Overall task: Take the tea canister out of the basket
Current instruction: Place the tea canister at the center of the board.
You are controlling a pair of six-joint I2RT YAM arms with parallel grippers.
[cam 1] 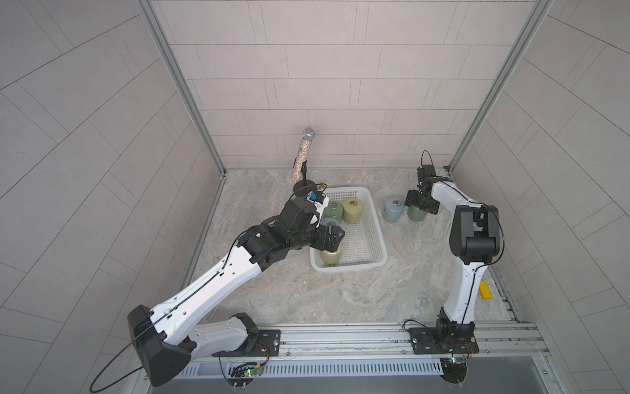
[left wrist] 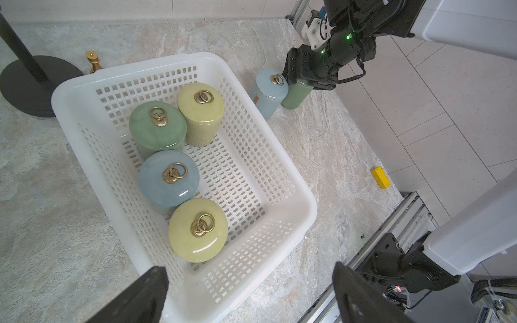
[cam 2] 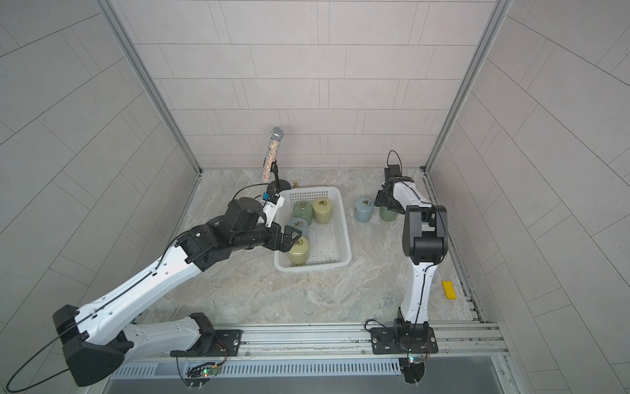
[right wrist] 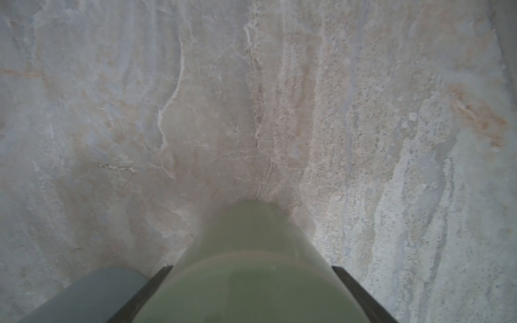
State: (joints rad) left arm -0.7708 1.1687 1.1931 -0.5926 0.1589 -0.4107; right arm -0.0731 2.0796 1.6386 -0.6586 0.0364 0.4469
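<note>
The right gripper (cam 1: 418, 206) is clamped on the sage-green ceramic tea canister (cam 1: 415, 215). This canister stands upright on the marbled stone table (cam 1: 272, 293), outside the white perforated plastic basket (cam 1: 351, 268) and just beside a pale blue canister (cam 1: 392, 211). The left gripper (cam 1: 332, 237) hovers with its jaws apart over the basket, in which four canisters stand.

Soft, even overhead light, faint shadows; green tea canister (right wrist: 251, 279) blurred close up.
</note>
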